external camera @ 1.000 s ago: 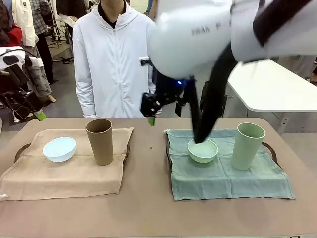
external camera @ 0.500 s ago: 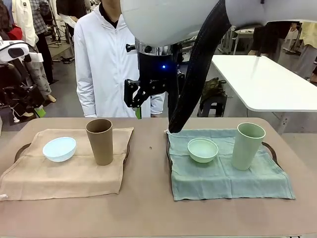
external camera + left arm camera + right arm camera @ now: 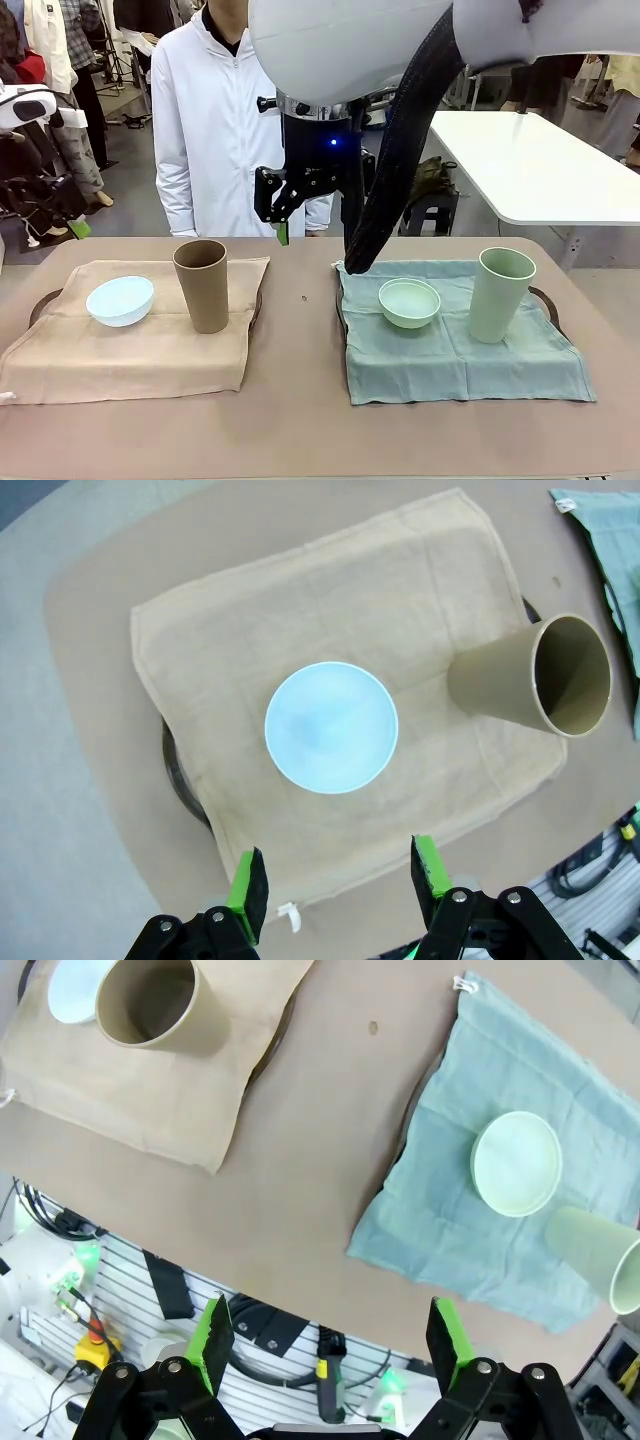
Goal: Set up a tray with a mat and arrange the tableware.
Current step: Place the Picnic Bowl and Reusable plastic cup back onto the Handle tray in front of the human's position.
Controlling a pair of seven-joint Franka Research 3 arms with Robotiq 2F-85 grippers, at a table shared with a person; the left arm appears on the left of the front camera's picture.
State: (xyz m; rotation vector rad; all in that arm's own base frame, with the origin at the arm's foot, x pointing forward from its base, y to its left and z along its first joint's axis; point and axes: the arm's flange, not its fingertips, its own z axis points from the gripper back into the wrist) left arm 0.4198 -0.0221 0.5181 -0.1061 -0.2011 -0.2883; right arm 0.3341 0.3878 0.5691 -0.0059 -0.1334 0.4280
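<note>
Basically done: pale blue bowl (image 3: 120, 300) and tan-brown cup (image 3: 202, 285) sit on the tan mat (image 3: 130, 350), mint green bowl (image 3: 409, 302) and pale green cup (image 3: 500, 294) on the green mat (image 3: 460, 360). Both end effectors, left (image 3: 340, 880) and right (image 3: 330, 1340), open, holding nothing, above the bench (image 3: 300, 400).

A person in a white zip-up jacket (image 3: 220, 130) stands at the far side of the brown table (image 3: 300, 420). Behind and to the right stands a white table (image 3: 530, 170) with a dark stool (image 3: 430, 200) beside it. The floor (image 3: 125, 185) is grey. At far left, clothes (image 3: 45, 40) hang beside dark equipment (image 3: 35, 185).
</note>
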